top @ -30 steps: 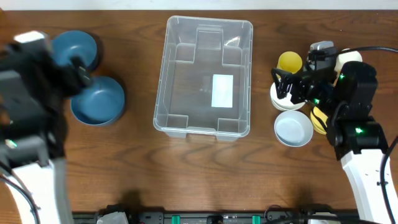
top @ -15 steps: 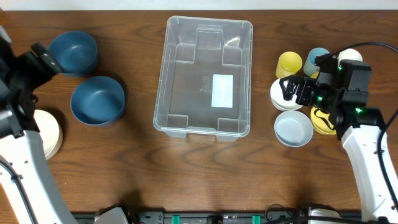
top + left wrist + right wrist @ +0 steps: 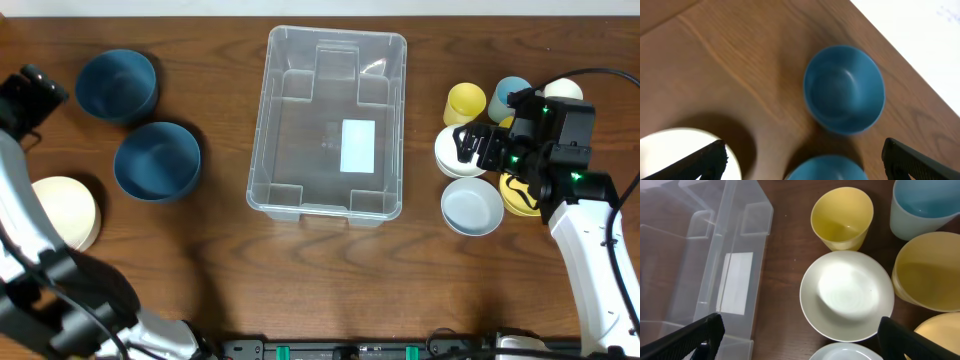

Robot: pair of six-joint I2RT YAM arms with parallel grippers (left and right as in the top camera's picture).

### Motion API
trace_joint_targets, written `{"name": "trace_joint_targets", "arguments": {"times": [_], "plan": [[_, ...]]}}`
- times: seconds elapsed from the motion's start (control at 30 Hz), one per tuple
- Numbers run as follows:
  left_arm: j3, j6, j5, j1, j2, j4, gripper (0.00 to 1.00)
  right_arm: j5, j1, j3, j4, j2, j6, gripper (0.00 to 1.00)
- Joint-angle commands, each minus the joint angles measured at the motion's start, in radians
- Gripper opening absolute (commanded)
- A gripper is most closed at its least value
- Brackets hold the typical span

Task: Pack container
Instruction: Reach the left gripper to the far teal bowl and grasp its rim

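We see both grippers w/ jaws wide apart, nothing held. The right gripper (image 3: pixel 800 324) hangs over a white bowl (image 3: pixel 847 295); the container (image 3: pixel 300 140) lies just to its left, near wall beside the left finger, label (image 3: pixel 735 282) on its base. Yellow cup (image 3: pixel 842 217) ahead of the fingers. The left gripper (image 3: pixel 804 149) is well apart from the container, which lies off to its right; blue bowl (image 3: pixel 844 90) ahead, 2nd blue bowl (image 3: pixel 827 167) betw. its fingers

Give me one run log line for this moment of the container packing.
container: empty | left gripper: jaws open, empty, near blue bowl | right gripper: jaws open, empty, over white bowl | packed: nothing
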Motion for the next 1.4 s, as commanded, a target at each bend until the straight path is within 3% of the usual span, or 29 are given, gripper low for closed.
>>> {"name": "trace_joint_targets", "arguments": {"times": [0.0, 0.47, 0.63, 0.97, 1.2, 1.37], "plan": [[0.083, -0.020, 0.043, -0.007, 0.077, 0.008, 0.99, 0.008, -0.005, 0.019, -0.006, -0.003, -0.001, 0.99], [0.109, -0.023, 0.042, -0.034, 0.398, 0.184, 1.00, 0.031, -0.004, 0.019, -0.040, -0.003, -0.004, 0.99], [0.109, -0.023, 0.042, -0.070, 0.474, 0.270, 0.93, 0.031, -0.004, 0.019, -0.067, -0.003, -0.004, 0.99], [0.109, -0.023, -0.037, -0.111, 0.523, 0.294, 0.51, 0.030, -0.004, 0.019, -0.070, -0.003, -0.004, 0.99], [0.109, -0.023, -0.037, -0.100, 0.507, 0.285, 0.14, 0.030, -0.004, 0.019, -0.070, -0.003, -0.004, 0.99], [0.110, -0.022, -0.037, -0.099, 0.449, 0.285, 0.06, 0.030, -0.004, 0.019, -0.070, -0.003, -0.004, 0.99]]}}
